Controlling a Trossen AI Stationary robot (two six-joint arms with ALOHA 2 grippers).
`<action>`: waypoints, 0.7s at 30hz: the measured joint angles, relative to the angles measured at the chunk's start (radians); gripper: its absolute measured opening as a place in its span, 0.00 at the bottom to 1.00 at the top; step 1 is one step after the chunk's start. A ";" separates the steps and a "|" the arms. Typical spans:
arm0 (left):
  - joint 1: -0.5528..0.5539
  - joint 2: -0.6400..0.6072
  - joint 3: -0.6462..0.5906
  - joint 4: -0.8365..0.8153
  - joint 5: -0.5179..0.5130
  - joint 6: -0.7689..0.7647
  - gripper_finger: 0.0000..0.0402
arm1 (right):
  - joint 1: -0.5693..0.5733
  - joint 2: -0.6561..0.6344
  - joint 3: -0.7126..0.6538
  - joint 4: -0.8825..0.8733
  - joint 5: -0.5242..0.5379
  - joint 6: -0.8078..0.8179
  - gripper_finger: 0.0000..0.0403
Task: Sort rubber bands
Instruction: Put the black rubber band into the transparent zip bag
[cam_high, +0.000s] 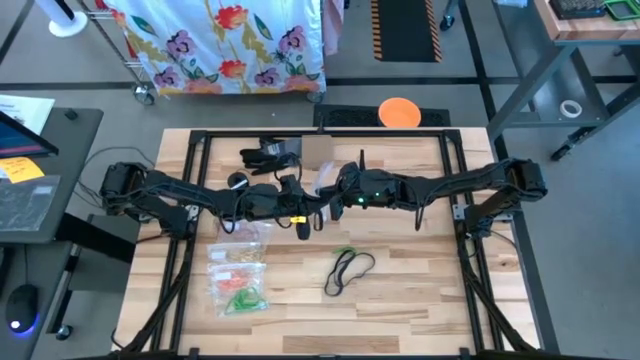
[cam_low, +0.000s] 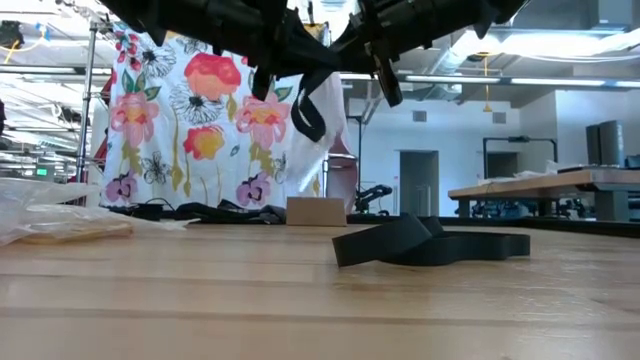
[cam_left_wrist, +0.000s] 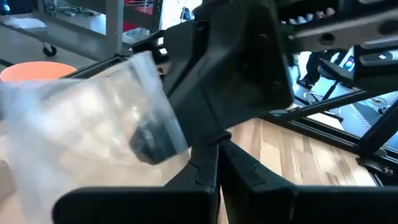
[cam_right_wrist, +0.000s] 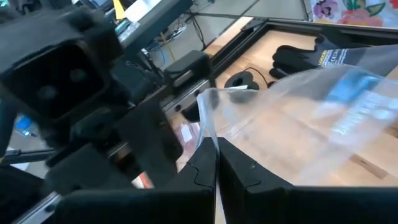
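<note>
no lettering clear enough to read

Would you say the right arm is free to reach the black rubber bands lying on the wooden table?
Probably not yet: the right gripper is shut on a clear plastic bag held with the left gripper, above the black rubber bands.

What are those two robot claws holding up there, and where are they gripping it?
Both the left gripper and right gripper pinch one clear plastic zip bag by its edge, above the table.

Two arms (cam_high: 200, 195), three clear bags (cam_high: 238, 285), one cardboard box (cam_low: 315, 211)
</note>
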 joint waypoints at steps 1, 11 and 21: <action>0.003 0.000 0.000 0.000 0.001 -0.002 0.00 | 0.005 0.000 0.000 0.000 0.003 0.000 0.00; 0.004 0.000 0.000 -0.028 -0.066 -0.056 0.00 | 0.025 0.000 0.000 -0.011 0.040 0.000 0.00; 0.006 0.001 -0.001 -0.051 -0.179 -0.079 0.00 | 0.044 -0.001 0.001 -0.005 0.052 0.018 0.00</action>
